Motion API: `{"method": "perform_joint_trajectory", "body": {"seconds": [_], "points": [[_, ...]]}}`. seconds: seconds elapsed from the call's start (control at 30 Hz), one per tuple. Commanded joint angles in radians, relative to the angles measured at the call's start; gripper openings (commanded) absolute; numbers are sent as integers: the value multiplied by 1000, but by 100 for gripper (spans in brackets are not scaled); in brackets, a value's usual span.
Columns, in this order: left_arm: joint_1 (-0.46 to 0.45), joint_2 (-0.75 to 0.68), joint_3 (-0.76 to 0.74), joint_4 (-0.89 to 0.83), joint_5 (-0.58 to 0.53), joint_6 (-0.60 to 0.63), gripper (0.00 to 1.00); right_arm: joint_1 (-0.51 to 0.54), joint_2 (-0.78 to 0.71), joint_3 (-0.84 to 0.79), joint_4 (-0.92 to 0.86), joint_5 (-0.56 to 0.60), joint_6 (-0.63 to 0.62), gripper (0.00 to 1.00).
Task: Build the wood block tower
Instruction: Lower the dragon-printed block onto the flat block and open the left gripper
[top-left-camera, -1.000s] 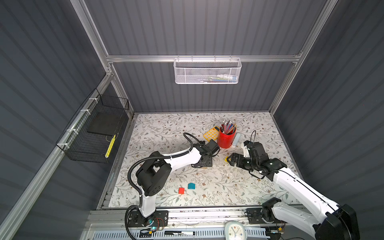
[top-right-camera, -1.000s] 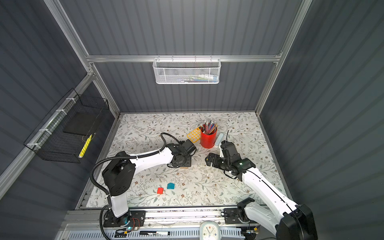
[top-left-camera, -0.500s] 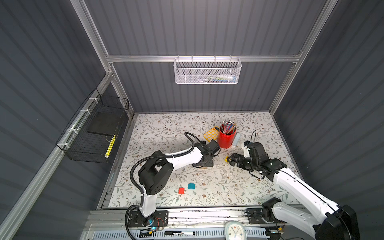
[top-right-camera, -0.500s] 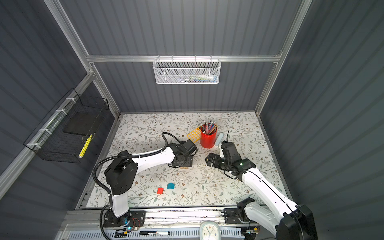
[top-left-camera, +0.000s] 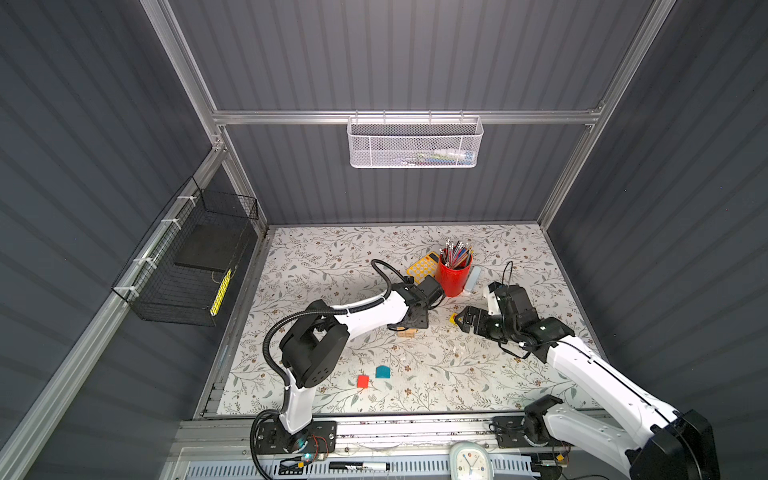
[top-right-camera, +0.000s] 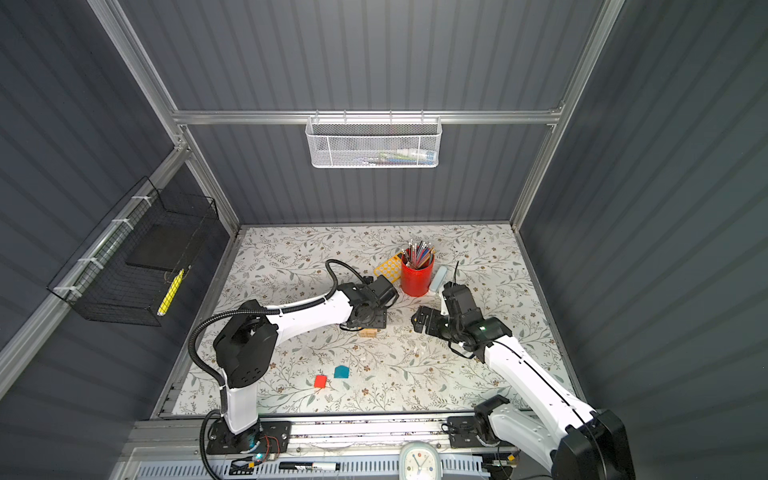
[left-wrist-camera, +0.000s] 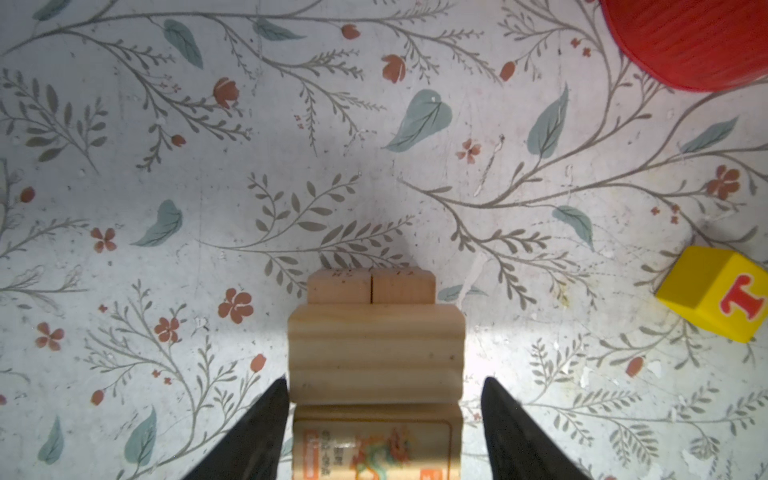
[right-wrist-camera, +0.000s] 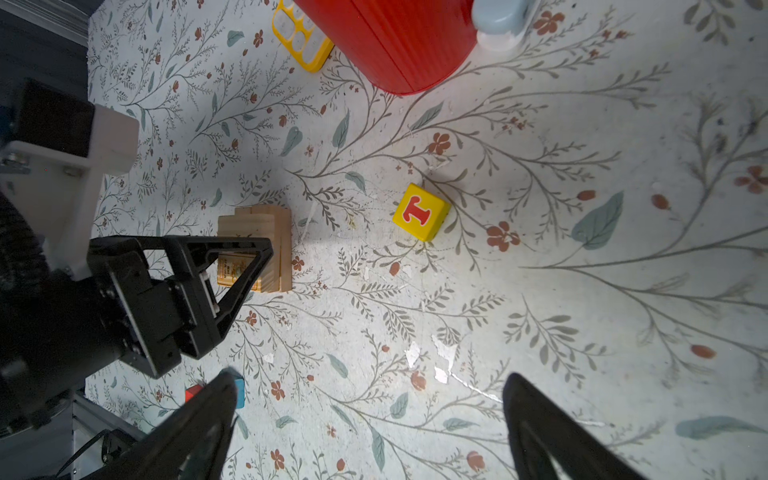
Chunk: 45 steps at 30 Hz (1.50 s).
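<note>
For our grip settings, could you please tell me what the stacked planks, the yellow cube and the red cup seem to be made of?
Stacked planks: unfinished pale wood, grain lines visible.
Yellow cube: probably painted wood, smooth glossy faces, red letter.
Red cup: likely plastic, ribbed, slight sheen.

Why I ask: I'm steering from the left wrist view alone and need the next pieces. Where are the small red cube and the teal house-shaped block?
Observer: The small red cube and teal house-shaped block lie side by side near the front edge of the floral tabletop, apart from the tan wooden plank stack.
Operator: Is the right tool free?
Observer: Yes, it hangs open and empty, the yellow lettered cube just ahead of it.
Operator: What's beside the red ribbed pencil cup?
Observer: A yellow calculator lies beside it.
</note>
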Motion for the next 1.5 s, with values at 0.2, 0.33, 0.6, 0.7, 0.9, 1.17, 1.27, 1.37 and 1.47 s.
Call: {"method": "perform_joint_trajectory", "body": {"seconds": [0.2, 0.33, 0.6, 0.7, 0.9, 1.17, 1.27, 1.37, 1.47], "points": [[-4, 20, 21, -33, -9, 7, 74, -6, -13, -14, 9, -7, 3, 99], [-4, 19, 25, -34, -10, 7, 72, -5, -14, -16, 8, -7, 4, 99], [-3, 12, 36, -45, -17, 10, 76, -7, -22, -13, 4, -8, -9, 99], [-3, -4, 36, -48, -19, 9, 79, -8, -22, -2, -11, -1, -19, 99], [-3, -100, 1, -26, -32, 17, 86, -9, 2, 40, -61, 37, -49, 99], [-1, -284, -108, -8, -108, 35, 91, -7, 158, 121, -81, 69, -39, 99], [2, -360, -161, 14, -126, 43, 95, 5, 236, 156, -81, 105, -22, 99], [6, -438, -225, 42, -137, 44, 99, 23, 303, 176, -59, 151, 19, 99], [9, -502, -281, 47, -164, 30, 99, 45, 365, 194, -31, 185, 67, 98]]}}
